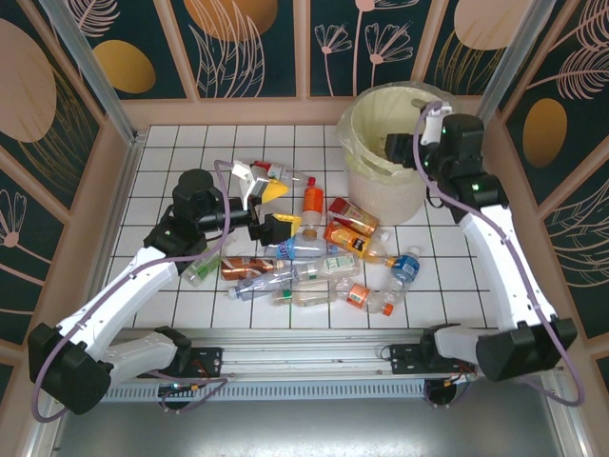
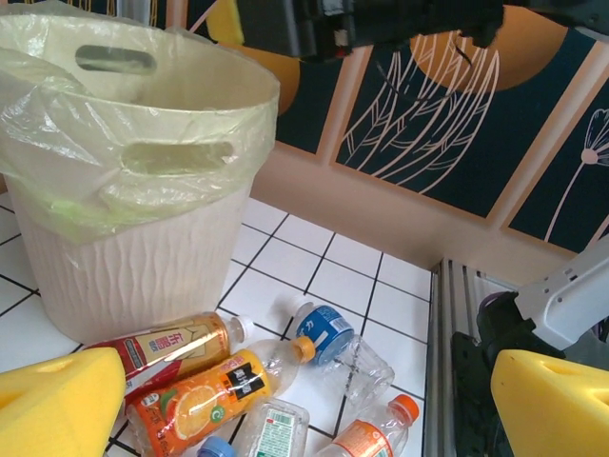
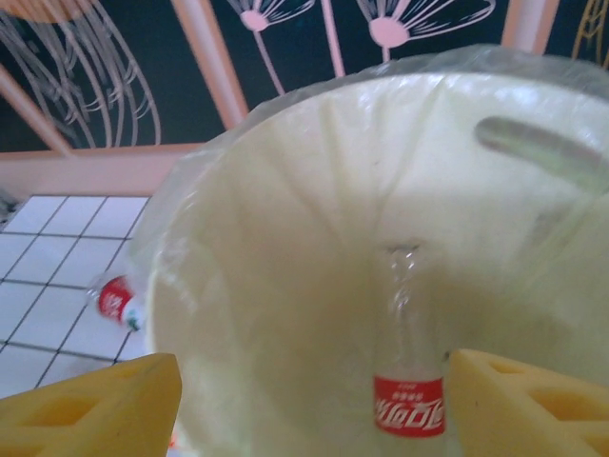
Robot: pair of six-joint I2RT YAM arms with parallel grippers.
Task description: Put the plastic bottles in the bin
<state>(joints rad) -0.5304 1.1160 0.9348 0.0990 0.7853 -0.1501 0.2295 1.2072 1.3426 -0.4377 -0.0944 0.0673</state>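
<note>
Right gripper [image 1: 400, 149]: sits over the mouth of the bin [image 1: 381, 186], which stands at the far right of the tabletop [image 1: 171, 152]. In the right wrist view its two yellow pads [image 3: 95, 409] are spread wide at the lower corners, with nothing clamped between them. The camera looks at a slant into the bin.

One clear bottle with a red label [image 3: 409, 400] lies inside the bin against the inner wall, neck pointing up. It is apart from both pads. A second red-labelled bottle [image 3: 116, 300] lies on the tiles just outside the bin's left wall.

Left gripper [image 1: 278, 209]: high over the middle of the tabletop, at the far edge of the bottle pile, pointing toward the bin. Jaws fully apart in the left wrist view, empty.

Plastic bottles [image 1: 314, 262]: most are still on the tabletop, lying in a loose cluster between the two arms, near the bin's base and in front of it.
- Orange juice bottle [image 2: 214, 395] lies on its side, touching a brown bottle with a red label [image 2: 171, 347] that lies nearer the bin.
- Blue-labelled bottle [image 2: 328, 333] lies just beyond them, next to a crushed clear one [image 2: 366, 367].
- One orange bottle with a red cap [image 1: 312, 198] lies on its side on the far side of the pile.

The clear liner [image 2: 95, 205] is folded over the bin's rim and covers the handle slots
</note>
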